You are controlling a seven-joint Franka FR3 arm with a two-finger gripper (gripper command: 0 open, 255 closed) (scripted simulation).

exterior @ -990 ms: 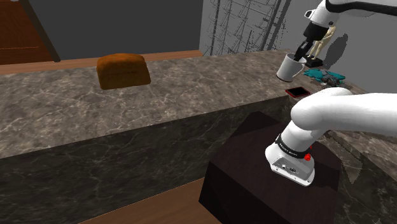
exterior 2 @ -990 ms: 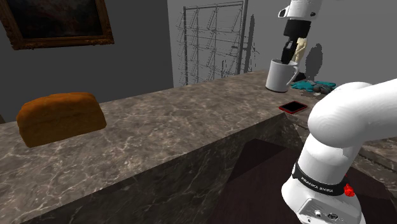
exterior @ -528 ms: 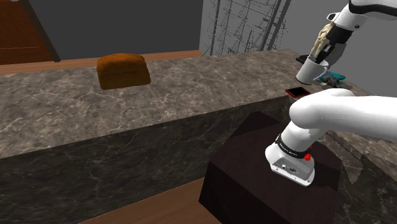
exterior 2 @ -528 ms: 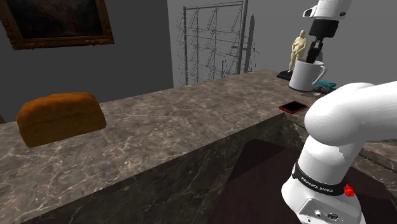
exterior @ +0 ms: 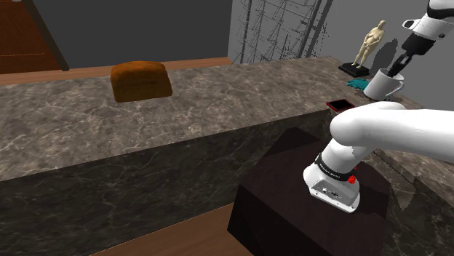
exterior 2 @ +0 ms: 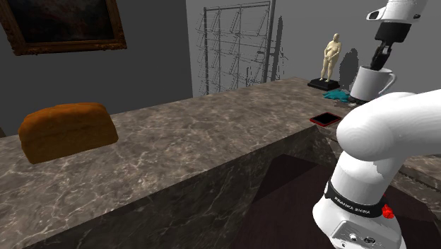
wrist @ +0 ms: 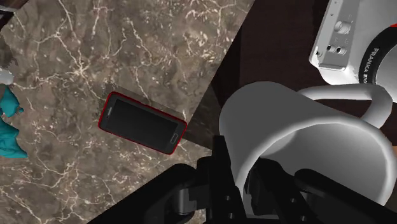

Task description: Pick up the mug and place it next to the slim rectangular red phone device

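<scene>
A plain white mug hangs slightly tilted in the air, with my black gripper shut on its rim from above, one finger inside and one outside. In the wrist view the gripper clasps the mug wall, handle pointing away from the fingers. The slim red-edged phone lies flat on the marble counter near its edge, off to one side of the mug. The phone sits lower and to the left of the mug in both exterior views.
A brown bread loaf rests far along the counter. A tan figurine and a teal object stand past the phone. A wire rack rises behind. My own arm bulks beside the phone.
The gripper has carried the mug to the right in both exterior views, past the figurine and the phone, and the mug leans slightly more than before.
</scene>
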